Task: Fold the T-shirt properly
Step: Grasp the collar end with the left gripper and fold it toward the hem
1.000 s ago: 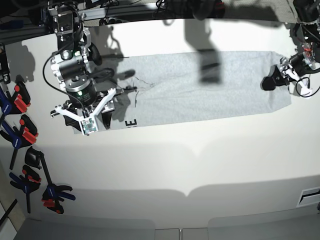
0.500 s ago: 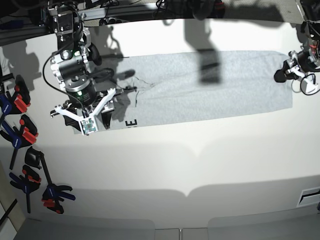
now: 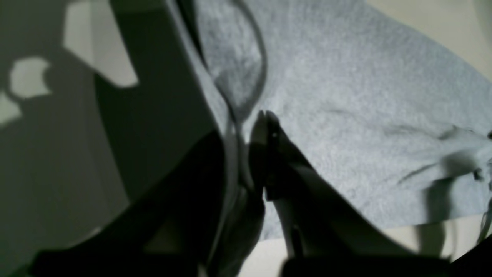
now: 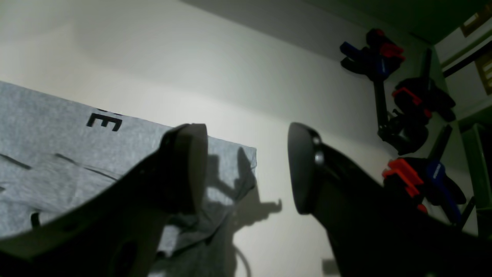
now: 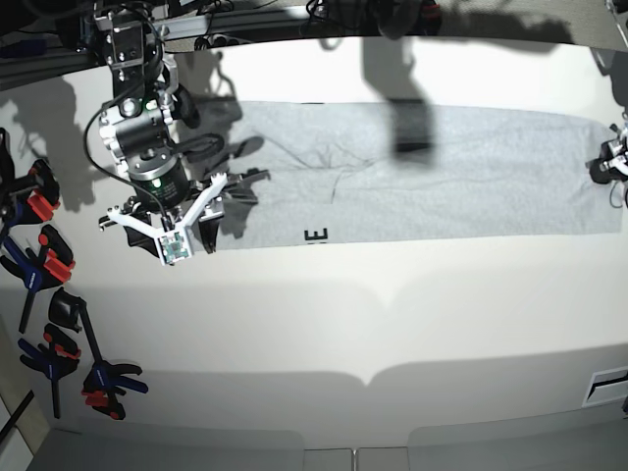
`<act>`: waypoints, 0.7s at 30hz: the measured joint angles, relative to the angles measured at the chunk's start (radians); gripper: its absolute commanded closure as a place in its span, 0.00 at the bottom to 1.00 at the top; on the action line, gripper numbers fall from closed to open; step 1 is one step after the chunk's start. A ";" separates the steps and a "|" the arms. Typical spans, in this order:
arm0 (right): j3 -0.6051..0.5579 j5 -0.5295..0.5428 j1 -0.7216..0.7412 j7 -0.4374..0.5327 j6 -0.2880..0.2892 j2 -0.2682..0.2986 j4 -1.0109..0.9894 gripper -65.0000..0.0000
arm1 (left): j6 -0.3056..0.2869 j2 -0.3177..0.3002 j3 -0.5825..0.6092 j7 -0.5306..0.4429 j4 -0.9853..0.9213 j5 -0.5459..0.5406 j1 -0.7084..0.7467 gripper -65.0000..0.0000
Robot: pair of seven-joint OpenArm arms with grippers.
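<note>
T-shirt (image 5: 422, 177) drawn flat along the surface's (image 5: 324, 324) far edge

Its end hem is pinched in the clenched left gripper (image 3: 265, 119); the right gripper (image 4: 246, 169) is held released above the opposite end.

White table (image 5: 343, 324), hard overhead light, dark shadows; clamps (image 5: 49, 314) along left edge.

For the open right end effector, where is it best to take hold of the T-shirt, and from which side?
Probably the T-shirt corner directly beneath the right end effector, near the black lettering. That corner lies flat on the table, so one finger must slip under it. Come from the bare table side, beyond the cloth's end.
</note>
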 measured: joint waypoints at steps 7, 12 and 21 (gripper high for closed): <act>0.000 0.000 0.000 0.000 0.000 0.000 0.001 0.52 | 0.058 0.072 0.000 0.022 0.230 0.118 0.019 1.00; 0.000 0.000 0.000 0.000 0.000 0.000 0.001 0.52 | 0.108 0.198 0.000 0.055 0.478 0.163 0.045 1.00; 0.000 0.000 0.000 0.000 0.000 0.000 0.001 0.52 | 0.105 0.433 -0.002 0.193 0.774 0.166 0.056 1.00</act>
